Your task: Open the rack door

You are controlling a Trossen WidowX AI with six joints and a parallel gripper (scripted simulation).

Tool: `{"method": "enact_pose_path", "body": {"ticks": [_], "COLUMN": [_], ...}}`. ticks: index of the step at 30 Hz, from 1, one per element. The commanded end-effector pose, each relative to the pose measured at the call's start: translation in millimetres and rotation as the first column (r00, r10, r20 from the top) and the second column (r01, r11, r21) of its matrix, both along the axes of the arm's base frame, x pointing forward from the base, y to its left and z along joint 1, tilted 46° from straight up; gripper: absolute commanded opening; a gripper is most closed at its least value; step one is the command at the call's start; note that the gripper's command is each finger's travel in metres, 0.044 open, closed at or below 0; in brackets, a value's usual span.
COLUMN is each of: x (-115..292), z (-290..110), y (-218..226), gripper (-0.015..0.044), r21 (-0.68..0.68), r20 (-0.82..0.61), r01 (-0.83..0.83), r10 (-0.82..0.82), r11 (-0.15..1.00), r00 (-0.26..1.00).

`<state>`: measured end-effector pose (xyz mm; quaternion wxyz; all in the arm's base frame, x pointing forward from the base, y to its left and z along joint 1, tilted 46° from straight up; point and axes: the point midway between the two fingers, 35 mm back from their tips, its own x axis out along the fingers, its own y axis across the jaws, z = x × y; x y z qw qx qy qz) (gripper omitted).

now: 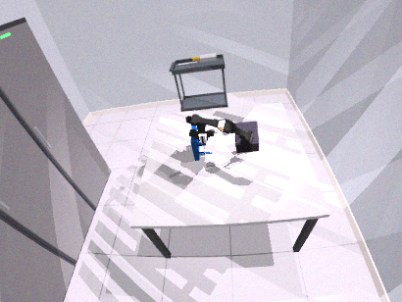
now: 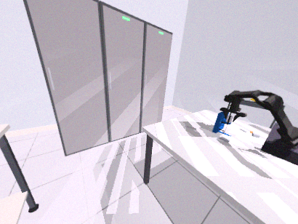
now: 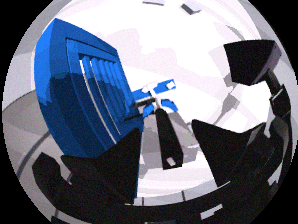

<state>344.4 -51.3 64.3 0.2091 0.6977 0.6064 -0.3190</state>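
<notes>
The blue rack (image 1: 195, 151) (image 2: 218, 124) (image 3: 52, 75) stands upright on the table; its ribbed side fills the left of the wrist view. The dark upright handle (image 3: 169, 140) shows in the wrist view, with small blue parts (image 3: 169, 86) around its far end. My gripper (image 1: 202, 135) (image 2: 232, 114) (image 3: 165, 127) points down at the rack. Its fingers stand apart on either side of the handle, with gaps showing on both sides; it is open. The rack's side stands close beside the left finger. How far the door stands open I cannot tell.
The arm rises from a dark box (image 1: 248, 139) (image 2: 279, 140) (image 3: 250, 62) on the white table (image 1: 221, 201) (image 2: 203, 160). A small orange and white item (image 2: 251, 133) lies between box and rack. A grey cart (image 1: 206, 102) stands behind the table; tall cabinets (image 2: 76, 73) stand along the left wall.
</notes>
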Motion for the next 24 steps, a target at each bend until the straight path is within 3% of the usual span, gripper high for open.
{"method": "enact_pose_path", "body": {"ticks": [1, 24], "x": [2.1, 2.1], "z": [-1.1, -1.1], "y": [0.4, 0.4], "gripper": [0.0253, 0.0099], "r21": [0.001, 0.001], "r20": [0.0, 0.0], "r01": [0.007, 0.007], "r10": [-0.007, -0.007], "r11": [1.0, 1.0], "r00": [1.0, 1.0]}}
